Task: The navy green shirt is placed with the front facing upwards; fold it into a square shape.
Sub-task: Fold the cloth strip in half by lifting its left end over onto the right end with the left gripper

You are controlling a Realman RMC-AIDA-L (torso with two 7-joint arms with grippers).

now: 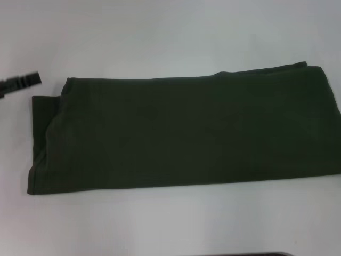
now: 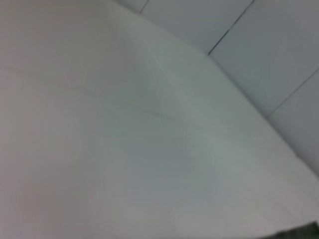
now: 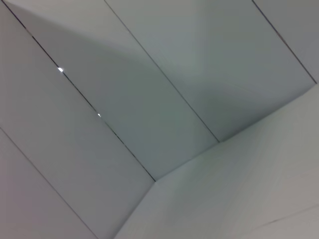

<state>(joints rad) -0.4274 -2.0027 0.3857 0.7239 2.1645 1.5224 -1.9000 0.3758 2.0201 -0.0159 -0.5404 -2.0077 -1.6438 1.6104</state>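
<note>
"When I look down from the head camera, I see the big dark green cotton shirt (image 1: 186,133) lying flat on the white table (image 1: 160,32). It is folded into a long band that runs from side to side. Its far right end goes past the edge of my view."

"Where is the pincer?"

"I see the black tip of the left gripper (image 1: 21,82) at the left edge. It is up by the back left corner of the shirt, near it but not touching it. I cannot tell if its fingers are wide or narrow. Nothing is in it that I can see."

"And the other one?"

"I cannot see the right gripper at all. Its wrist camera shows only pale wall panels (image 3: 149,74) and the table. My left wrist camera shows the bare table top too, with a tiny dark bit of cloth at one corner."
</note>
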